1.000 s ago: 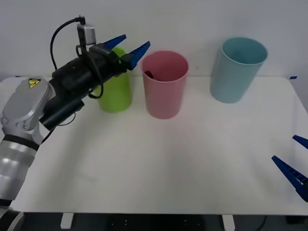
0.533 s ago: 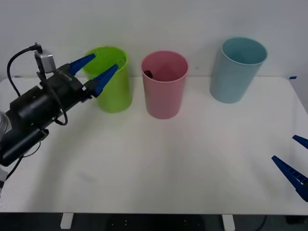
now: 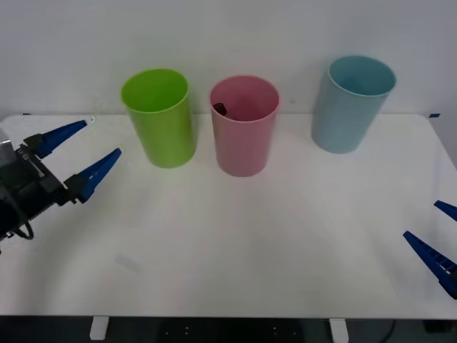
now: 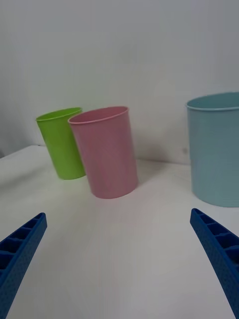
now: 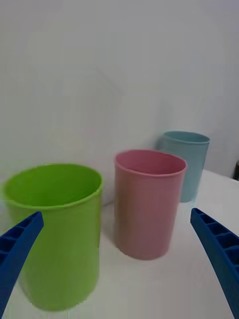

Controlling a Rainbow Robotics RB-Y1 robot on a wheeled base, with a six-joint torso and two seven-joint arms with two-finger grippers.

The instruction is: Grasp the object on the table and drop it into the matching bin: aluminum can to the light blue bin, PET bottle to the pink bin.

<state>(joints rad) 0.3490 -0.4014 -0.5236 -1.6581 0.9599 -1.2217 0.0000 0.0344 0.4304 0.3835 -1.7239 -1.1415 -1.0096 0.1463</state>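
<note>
The pink bin [image 3: 243, 143] stands at the back middle of the white table [image 3: 250, 236]. A small dark part of the PET bottle [image 3: 220, 109] peeks out inside it, against its left wall. The light blue bin [image 3: 346, 114] stands to its right. My left gripper [image 3: 80, 153] hovers open and empty over the table's left side, left of the bins. In the left wrist view it [image 5: 117, 213] faces the pink bin [image 5: 147, 214] and the light blue bin [image 5: 189, 154]. My right gripper [image 3: 437, 234] rests open at the front right edge, looking at the pink bin [image 4: 110, 154] and the light blue bin [image 4: 216, 154].
A lime green bin [image 3: 163, 128] stands left of the pink one, closest to my left gripper; it also appears in the wrist views [image 5: 59, 239] [image 4: 62, 144]. A white wall runs behind the bins. Bare tabletop lies in front of them.
My left arm has drawn back from beside the pink bin's rim, past the green bin, down to the table's left side, its gripper open throughout. The right arm has not moved.
</note>
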